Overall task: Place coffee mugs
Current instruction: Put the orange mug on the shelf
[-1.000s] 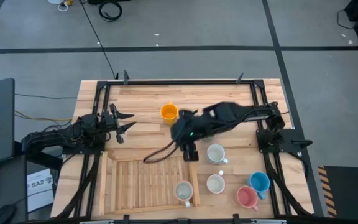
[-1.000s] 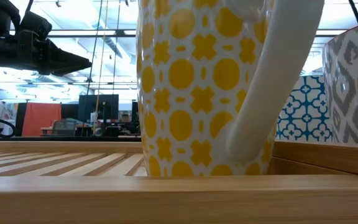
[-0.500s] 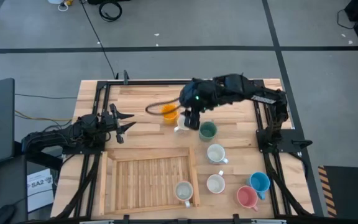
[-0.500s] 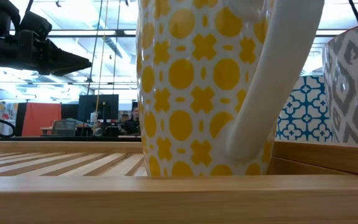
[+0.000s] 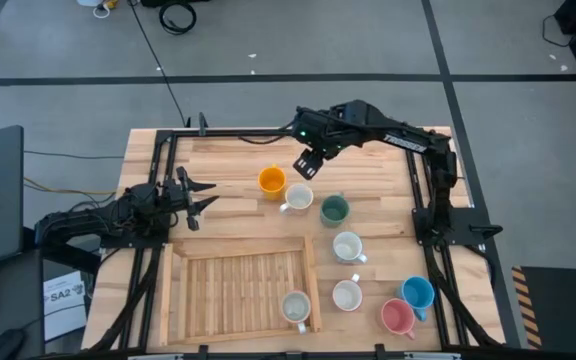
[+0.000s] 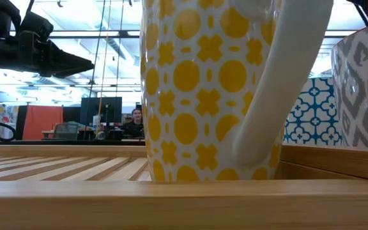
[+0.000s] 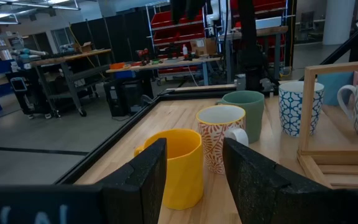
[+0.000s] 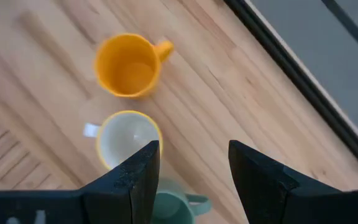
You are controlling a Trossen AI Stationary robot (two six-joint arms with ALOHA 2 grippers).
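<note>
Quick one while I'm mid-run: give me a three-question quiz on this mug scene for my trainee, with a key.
1. True or false: the right hand holds a mug.
2. How many mugs stand inside the wooden tray?
3. Which mug sits between the orange mug and the dark green mug? A) the blue mug B) the pink mug C) the white mug with the orange pattern

Key
1. False: it hangs open and empty above the table's far side.
2. One, a white mug with yellow dots, in the tray's near right corner.
3. C
</note>
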